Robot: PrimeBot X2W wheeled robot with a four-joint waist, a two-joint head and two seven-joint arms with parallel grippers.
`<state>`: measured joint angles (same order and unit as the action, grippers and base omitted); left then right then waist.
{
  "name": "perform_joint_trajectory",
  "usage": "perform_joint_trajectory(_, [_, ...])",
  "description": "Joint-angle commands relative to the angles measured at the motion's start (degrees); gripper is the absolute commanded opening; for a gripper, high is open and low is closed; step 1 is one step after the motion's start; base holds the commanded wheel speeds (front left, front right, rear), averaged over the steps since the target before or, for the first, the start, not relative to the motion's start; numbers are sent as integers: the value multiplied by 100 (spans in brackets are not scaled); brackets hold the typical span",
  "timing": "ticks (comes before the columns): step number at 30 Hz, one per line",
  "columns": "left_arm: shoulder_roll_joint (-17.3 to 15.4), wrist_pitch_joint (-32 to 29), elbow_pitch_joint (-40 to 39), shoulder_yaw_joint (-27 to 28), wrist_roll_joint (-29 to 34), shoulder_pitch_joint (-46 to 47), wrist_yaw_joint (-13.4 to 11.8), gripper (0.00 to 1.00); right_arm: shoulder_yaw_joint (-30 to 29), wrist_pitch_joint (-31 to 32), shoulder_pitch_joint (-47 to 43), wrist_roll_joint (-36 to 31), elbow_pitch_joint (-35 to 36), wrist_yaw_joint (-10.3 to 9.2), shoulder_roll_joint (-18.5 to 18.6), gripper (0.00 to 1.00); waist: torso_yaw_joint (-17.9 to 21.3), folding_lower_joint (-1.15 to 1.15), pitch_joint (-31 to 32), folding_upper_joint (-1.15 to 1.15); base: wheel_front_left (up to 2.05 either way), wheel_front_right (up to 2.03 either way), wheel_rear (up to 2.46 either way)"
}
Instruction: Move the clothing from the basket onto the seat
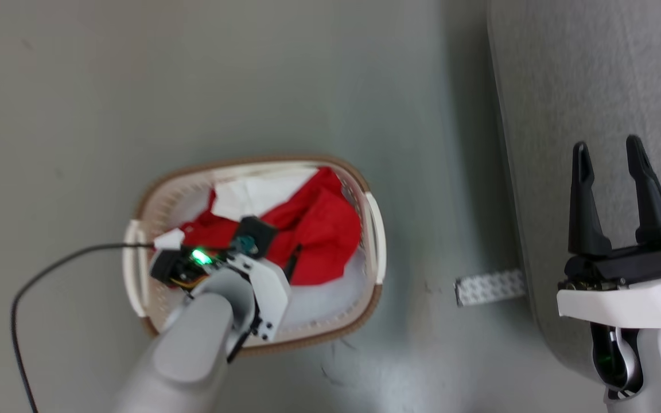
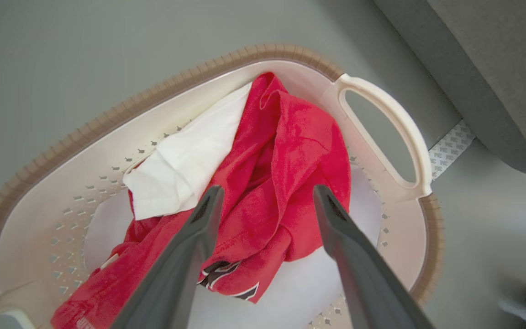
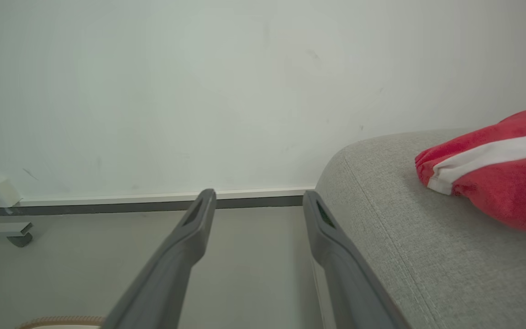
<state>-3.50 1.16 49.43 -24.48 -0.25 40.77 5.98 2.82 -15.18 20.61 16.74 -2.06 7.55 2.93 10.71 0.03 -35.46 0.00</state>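
Currently: left gripper (image 2: 267, 192) hangs over the laundry basket (image 2: 384, 107), fingers spread wide with nothing between them, tips just above the red garment (image 2: 290, 151). The garment lies crumpled inside the basket on a pale pad (image 2: 299, 288) that lines the bottom. Its white panel (image 2: 185, 164) is toward one wall and a black print (image 2: 222, 269) sits on the lowest fold. Idle: right gripper (image 1: 607, 146) over the edge of the grey seat (image 1: 594, 74), fingers apart, empty. A red-and-white striped piece (image 3: 491, 164) lies on the seat cushion.

Handling estimate: soft, light, limp fabric. No crush risk. Once lifted it will likely drape and trail, and could catch on the rim or a handle. Best hold, in my judgement, is the raised ridge of bunched red folds under the fingertips, thick enough to pinch several layers. Do not go so deep that the pad comes up too.
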Motion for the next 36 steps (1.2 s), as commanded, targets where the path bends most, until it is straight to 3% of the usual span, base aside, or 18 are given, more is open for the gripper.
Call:
perform_joint_trajectory(1, [-73, -50, 187, 26, 20, 189, -51, 100, 33, 5, 103, 33, 99, -12, -4, 100, 387, -3, -694, 0, 0, 0, 0])
perform_joint_trajectory(14, [-372, -16, 1392, 57, 94, 1147, -463, 100, 343, 4, 203, 34, 627, -12, -4, 100, 918, -3, -1452, 0, 0, 0, 0])
perform_joint_trajectory(15, [-371, 61, 1449, 53, 90, 1175, -478, 72, 345, 4, 181, 26, 647, -12, -3, 100, 954, -3, -1452, 0, 2, 2, 2])
perform_joint_trajectory(16, [-348, 183, 1478, 83, 32, 1193, -510, 0, 328, 4, 152, 15, 665, -12, -3, 100, 967, -3, -1444, 0, 8, 8, 8])
perform_joint_trajectory(26, [-44, 939, 1775, 278, -457, 1239, -437, 0, 119, 4, 66, 29, 542, -12, -1, 100, 721, -3, -932, 0, 1, 1, 1])
perform_joint_trajectory(36, [54, 1374, 1523, 347, -1018, 401, -281, 0, -145, 5, -283, -106, -7, -12, 2, 100, 103, -3, 809, 0, 0, 0, 0])
